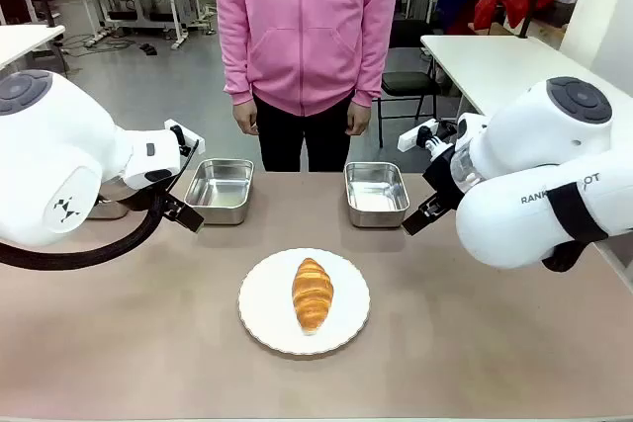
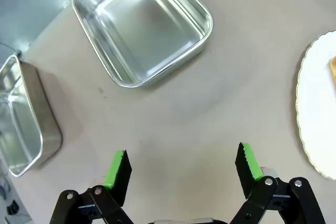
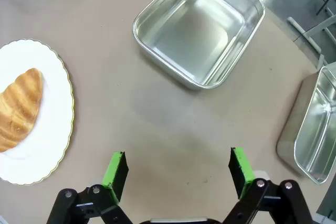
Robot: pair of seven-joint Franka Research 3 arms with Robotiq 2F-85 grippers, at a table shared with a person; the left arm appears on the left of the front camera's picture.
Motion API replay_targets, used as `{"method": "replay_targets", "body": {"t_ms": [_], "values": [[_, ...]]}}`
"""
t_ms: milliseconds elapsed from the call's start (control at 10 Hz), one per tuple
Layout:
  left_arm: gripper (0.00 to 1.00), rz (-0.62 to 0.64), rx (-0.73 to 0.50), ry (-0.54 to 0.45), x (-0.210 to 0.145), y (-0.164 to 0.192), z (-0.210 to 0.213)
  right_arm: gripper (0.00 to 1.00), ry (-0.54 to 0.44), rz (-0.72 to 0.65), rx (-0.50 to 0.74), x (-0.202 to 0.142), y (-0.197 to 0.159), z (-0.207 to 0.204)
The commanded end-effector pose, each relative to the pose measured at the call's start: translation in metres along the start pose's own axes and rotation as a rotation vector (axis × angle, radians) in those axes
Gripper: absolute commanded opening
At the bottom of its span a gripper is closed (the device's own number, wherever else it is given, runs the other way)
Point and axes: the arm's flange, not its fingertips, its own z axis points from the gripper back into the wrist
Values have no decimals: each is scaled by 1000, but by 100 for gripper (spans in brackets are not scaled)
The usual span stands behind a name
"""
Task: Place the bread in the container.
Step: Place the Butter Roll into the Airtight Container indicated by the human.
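The bread, a golden-brown croissant, lies on a round white plate at the table's near middle. Two shiny steel containers stand beyond it: one left, one right, both empty. My left gripper hovers open over bare table just short of the left container. On the other side my right gripper is open too, near the right container, with the croissant off to its left. Nothing sits between either pair of fingers.
A further steel pan sits at the table's left edge, and another at the right edge. A person in a pink hoodie stands at the far side, hands hanging down. The plate's rim shows at the right of the left wrist view.
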Motion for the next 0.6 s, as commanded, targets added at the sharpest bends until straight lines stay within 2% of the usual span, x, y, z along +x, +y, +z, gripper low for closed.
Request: {"method": "replay_targets", "body": {"t_ms": [0,500], "values": [[100,0,0,0,0,0,0,100,0,0,0,0,0,0],[100,0,0,0,0,0,0,100,0,0,0,0,0,0]]}}
